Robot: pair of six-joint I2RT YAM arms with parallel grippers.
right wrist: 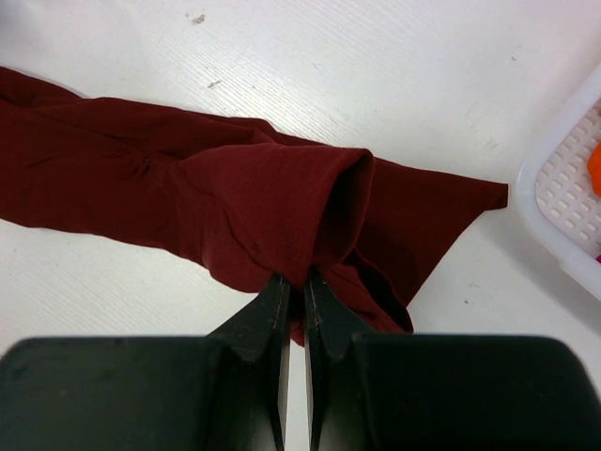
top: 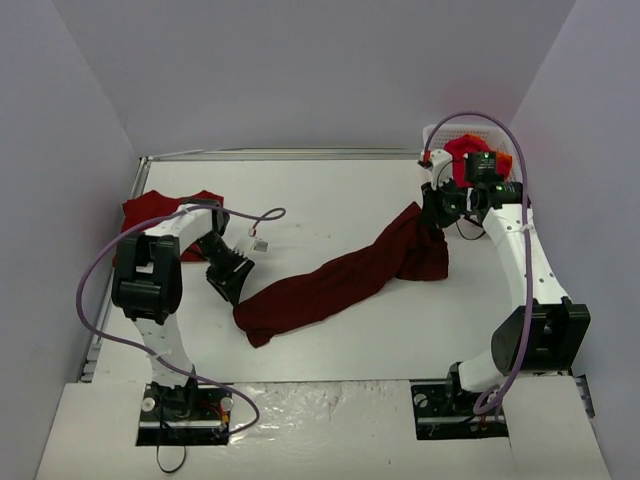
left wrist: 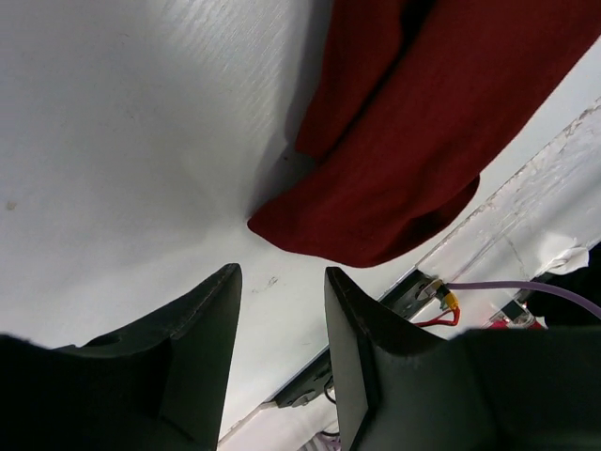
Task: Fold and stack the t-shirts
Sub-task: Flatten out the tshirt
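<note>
Right pincer (right wrist: 296, 277) is pressed together on a raised fold of the dark maroon t-shirt (top: 330, 285), pinching the cloth at its far right end, just beside the white lattice basket (right wrist: 563, 202). The shirt lies bunched in a long diagonal band across the white desk (top: 330, 190), from that grip down toward the near left. Over there the left pincer (left wrist: 282, 272) hovers with its fingers spread, holding nothing, its tips just short of the shirt's rounded lower end. At the far left corner a brighter red t-shirt (top: 160, 210) lies flat on the desk. In the basket, a red shirt (top: 463, 152) and an orange one (top: 503, 160) sit heaped behind the right wrist.
</note>
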